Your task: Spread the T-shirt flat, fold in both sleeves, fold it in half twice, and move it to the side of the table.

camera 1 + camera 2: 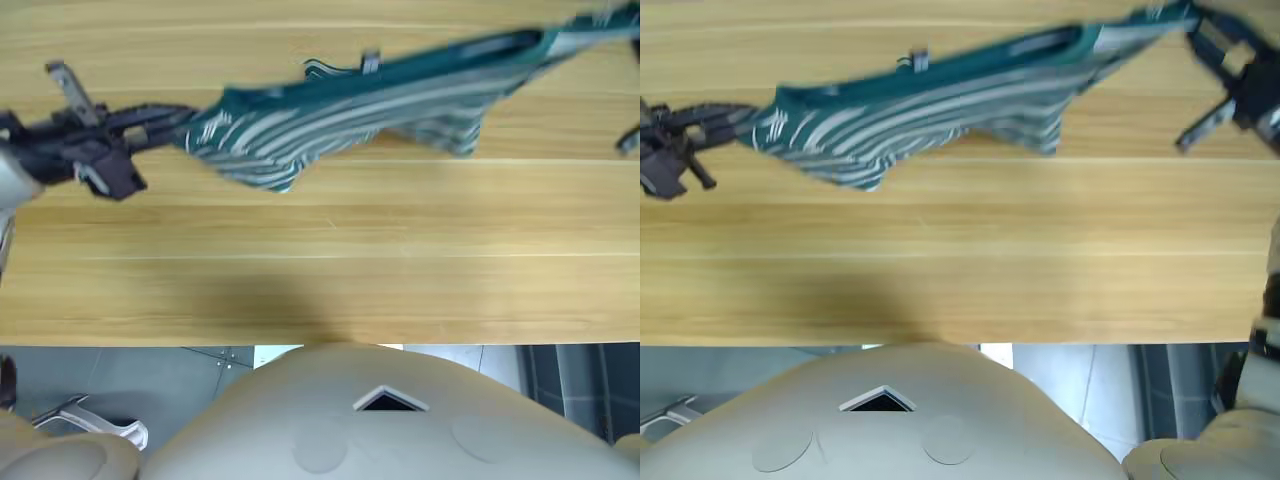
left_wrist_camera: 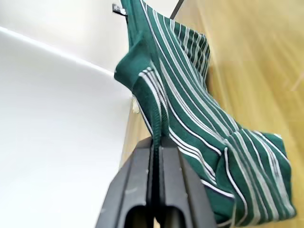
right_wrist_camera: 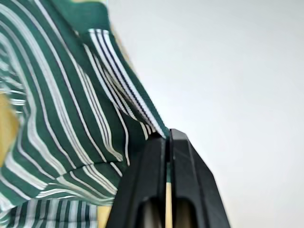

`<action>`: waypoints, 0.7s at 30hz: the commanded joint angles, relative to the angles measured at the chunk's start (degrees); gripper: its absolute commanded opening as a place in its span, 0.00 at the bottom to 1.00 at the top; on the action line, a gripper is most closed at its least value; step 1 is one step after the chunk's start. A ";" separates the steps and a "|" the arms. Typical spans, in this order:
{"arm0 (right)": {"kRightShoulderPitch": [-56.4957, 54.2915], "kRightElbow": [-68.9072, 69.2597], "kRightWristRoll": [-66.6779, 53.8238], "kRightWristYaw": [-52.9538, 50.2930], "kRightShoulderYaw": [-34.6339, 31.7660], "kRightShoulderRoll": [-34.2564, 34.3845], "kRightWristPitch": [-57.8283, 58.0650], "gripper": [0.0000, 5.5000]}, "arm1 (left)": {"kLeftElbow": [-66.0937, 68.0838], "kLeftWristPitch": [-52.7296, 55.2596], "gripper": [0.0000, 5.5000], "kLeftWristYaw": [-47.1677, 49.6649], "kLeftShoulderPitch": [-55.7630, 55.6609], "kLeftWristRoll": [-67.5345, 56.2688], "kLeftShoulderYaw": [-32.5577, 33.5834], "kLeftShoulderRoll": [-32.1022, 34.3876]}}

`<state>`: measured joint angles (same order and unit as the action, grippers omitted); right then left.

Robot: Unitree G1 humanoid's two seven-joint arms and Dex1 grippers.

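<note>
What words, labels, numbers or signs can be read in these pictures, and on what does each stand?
No text can be read.
T-shirt: stripes only, no print.
Tag at the shirt's upper edge: too small and blurred to read.
Table: plain wood, no markings.

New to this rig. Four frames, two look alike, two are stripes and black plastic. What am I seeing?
A humanoid robot with two arms, each ending in a two-finger gripper. The two wide pictures come from a stereo camera on its head, looking down at a wooden table. The close-ups come from a camera on each wrist. The left gripper and the right gripper are each pinched shut on an edge of a green striped T-shirt, stretched between them above the table.
</note>
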<state>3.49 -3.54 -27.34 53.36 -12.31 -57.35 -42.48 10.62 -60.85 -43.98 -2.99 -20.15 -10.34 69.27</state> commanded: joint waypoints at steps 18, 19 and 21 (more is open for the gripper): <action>-29.73 -13.49 4.05 17.37 2.01 8.58 20.66 0.00 | 8.64 24.08 0.00 -22.35 -33.51 -15.25 -0.49 -11.56; -37.06 -22.20 12.41 14.89 6.95 9.28 20.08 0.00 | 19.40 26.71 0.00 -22.78 -42.11 -8.40 -3.32 -15.81; -53.10 -42.42 27.45 4.18 16.87 11.90 22.81 0.00 | 39.70 32.19 0.00 -20.11 -54.96 8.32 -11.68 -22.27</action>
<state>-14.82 -5.18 -37.90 76.44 -18.51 -49.78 -22.80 3.63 -51.54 -62.11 -14.52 -47.86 -0.34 67.50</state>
